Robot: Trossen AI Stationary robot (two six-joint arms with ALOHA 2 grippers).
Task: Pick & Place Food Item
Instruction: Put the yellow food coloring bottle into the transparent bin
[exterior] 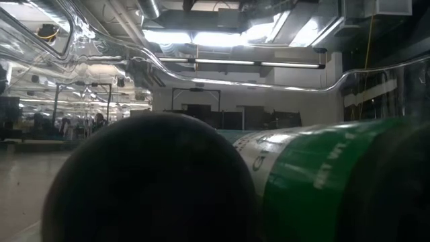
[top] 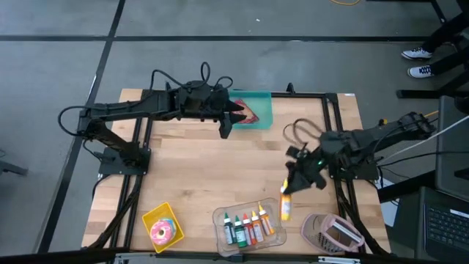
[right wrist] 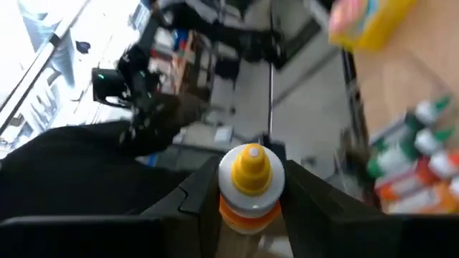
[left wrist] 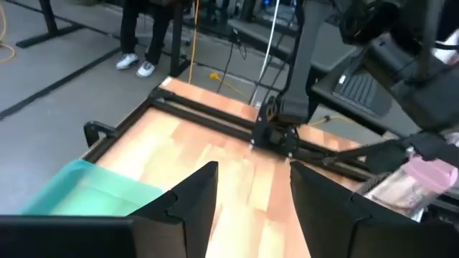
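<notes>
My right gripper (top: 290, 188) is shut on an orange sauce bottle (top: 285, 207) with a yellow cap (right wrist: 250, 166), just right of a clear tub of bottles (top: 245, 226) near the front edge. My left gripper (top: 229, 126) stands open above the left edge of a teal tray (top: 258, 104) at the back of the table, with nothing between its fingers (left wrist: 188, 204). A reddish food item (top: 246, 111) lies in the tray. A pink doughnut (top: 162, 232) sits in a yellow box (top: 155, 216) at the front left. My right gripper pinches the bottle between its two fingers, one on each side of the white collar and orange shoulder (right wrist: 247, 209) just under the cap. The bottle lies along the fingers with its cap pointing toward the wrist. Its base is clear of the table.
A pink and grey item (top: 331, 233) lies at the front right corner. A black frame (top: 333, 125) runs round the wooden table. The low view is filled by a dark round shape (exterior: 148, 181) and a green bottle (exterior: 322, 181). People's feet (top: 419, 60) show beyond the table's far right.
</notes>
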